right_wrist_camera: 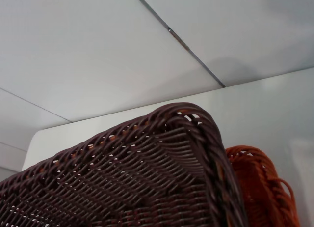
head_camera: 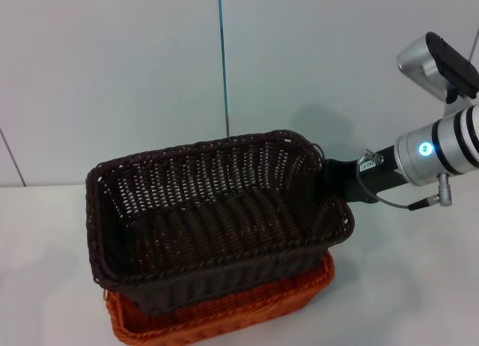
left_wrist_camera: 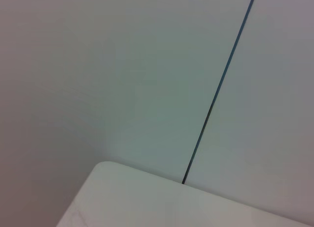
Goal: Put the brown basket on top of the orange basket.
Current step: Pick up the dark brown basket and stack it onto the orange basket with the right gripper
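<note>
The brown basket point(head_camera: 217, 219) is held slightly askew just above the orange basket point(head_camera: 224, 312), which shows only as a strip along its front and right side. My right gripper point(head_camera: 334, 180) is at the brown basket's far right end, holding its rim; the fingertips are hidden behind the wicker wall. The right wrist view shows the brown basket's braided rim point(right_wrist_camera: 196, 138) very close, with the orange basket's corner point(right_wrist_camera: 260, 187) beside and below it. My left gripper is out of view; its wrist camera shows only the wall and a table corner.
The orange basket stands on a white table point(head_camera: 419, 286) near its front edge. A pale wall with a dark vertical seam point(head_camera: 222, 61) rises behind the table. The table corner point(left_wrist_camera: 147, 197) shows in the left wrist view.
</note>
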